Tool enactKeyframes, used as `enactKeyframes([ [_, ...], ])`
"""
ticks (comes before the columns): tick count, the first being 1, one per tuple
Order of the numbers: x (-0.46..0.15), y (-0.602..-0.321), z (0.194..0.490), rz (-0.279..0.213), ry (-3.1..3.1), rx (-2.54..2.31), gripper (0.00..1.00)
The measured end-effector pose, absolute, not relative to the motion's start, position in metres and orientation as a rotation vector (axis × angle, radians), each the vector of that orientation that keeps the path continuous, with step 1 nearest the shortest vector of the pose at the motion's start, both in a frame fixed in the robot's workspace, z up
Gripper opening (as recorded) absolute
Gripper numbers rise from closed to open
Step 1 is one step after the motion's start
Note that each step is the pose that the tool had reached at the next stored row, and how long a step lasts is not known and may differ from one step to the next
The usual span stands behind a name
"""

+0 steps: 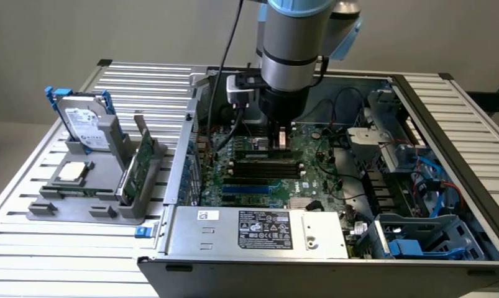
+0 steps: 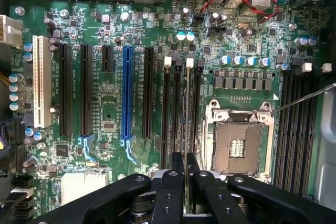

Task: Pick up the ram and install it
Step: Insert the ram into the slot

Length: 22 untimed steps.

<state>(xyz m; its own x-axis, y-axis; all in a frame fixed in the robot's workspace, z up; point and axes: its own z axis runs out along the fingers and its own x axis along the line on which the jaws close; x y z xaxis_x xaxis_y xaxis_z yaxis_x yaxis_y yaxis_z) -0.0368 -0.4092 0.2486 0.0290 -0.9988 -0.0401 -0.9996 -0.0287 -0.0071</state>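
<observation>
**Ram poised over the memory slots**

On the table's (image 1: 67, 254) left, the hard drive (image 1: 87, 127) and expansion card (image 1: 141, 164) stand in their holder. Mid-scene, inside the open case (image 1: 315, 276), the gripper (image 2: 187, 161) is clamped on the ram (image 2: 187, 114), held edge-on over the black memory slots (image 2: 167, 108). By my reading, the install step is in hand. Seating calls for square alignment with one slot and a straight press.

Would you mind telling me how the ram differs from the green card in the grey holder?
The ram is clamped in the gripper over the memory slots; the green card stands free in the grey holder, outside the case. The ram shows as a thin edge-on strip in the wrist view; the green card shows its broad face in the exterior view. Both stand on edge.
</observation>
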Motion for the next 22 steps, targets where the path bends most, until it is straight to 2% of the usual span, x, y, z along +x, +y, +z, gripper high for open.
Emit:
enactKeyframes([
  [22, -0.037, -0.415, 0.233, 0.009, 2.205, -2.213, 0.14],
])
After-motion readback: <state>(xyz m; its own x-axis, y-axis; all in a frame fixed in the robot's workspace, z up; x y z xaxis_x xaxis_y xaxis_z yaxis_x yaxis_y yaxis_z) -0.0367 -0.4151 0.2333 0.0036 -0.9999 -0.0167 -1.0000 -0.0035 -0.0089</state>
